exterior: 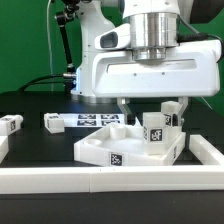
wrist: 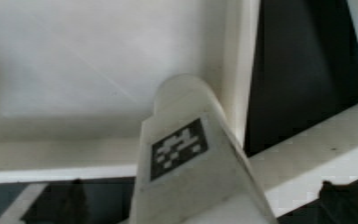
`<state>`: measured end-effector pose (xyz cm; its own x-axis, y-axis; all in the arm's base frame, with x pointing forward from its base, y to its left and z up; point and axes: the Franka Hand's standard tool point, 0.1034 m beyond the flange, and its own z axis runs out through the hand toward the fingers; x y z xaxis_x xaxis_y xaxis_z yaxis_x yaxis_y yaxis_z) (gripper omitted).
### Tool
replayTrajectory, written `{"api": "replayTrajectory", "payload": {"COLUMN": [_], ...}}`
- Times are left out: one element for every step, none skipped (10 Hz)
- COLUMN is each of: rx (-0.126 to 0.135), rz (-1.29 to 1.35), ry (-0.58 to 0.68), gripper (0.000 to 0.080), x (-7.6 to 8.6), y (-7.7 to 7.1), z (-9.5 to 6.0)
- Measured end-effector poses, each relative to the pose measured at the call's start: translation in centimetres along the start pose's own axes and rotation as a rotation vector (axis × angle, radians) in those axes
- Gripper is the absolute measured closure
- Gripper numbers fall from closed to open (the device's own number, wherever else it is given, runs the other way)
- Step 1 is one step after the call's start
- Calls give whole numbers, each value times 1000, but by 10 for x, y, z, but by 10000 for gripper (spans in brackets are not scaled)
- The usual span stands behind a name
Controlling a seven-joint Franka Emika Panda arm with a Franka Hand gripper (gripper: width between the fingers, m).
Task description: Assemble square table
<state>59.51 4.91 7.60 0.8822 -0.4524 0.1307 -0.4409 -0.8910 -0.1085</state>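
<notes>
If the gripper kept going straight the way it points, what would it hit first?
Probably the tagged white leg, right ahead of the open gripper in the wrist view, with the tabletop behind it. How near it is, I cannot tell.

Exterior view: bright, even overhead light; arm housing (exterior: 150,65) was nearly blown out, black surface (exterior: 40,140) swallowed detail. Soft shadows lay inside the slab (exterior: 100,148). Wrist view: dimmer, greyish; near leg (wrist: 194,115) soft-focused, tag edges smeared. Both pictures looked coarse.
</notes>
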Motion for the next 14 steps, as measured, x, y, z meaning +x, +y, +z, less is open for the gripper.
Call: {"api": "replayTrajectory", "payload": {"rx": [-3, -4, -8, -14, -19, -24, -25, -26, -27, -27, -27, -26, -27, -26], "rz": [-95, -139, -214, -282, -340, -409, -451, -465, -462, -462, -462, -450, -438, -423], "ry": [0, 0, 0, 1, 2, 2, 4, 5, 4, 4, 4, 4, 4, 4], "gripper": [151, 151, 151, 151, 151, 151, 151, 239, 418, 418, 510, 510, 510, 510], "x": [0, 0, 0, 0, 0, 0, 1, 2, 2, 2, 2, 2, 2, 2], "y": [1, 1, 1, 1, 0, 0, -1, -1, -1, -1, -1, -1, -1, -1], "z": [0, 0, 0, 0, 0, 0, -1, -1, -1, -1, -1, -1, -1, -1]}}
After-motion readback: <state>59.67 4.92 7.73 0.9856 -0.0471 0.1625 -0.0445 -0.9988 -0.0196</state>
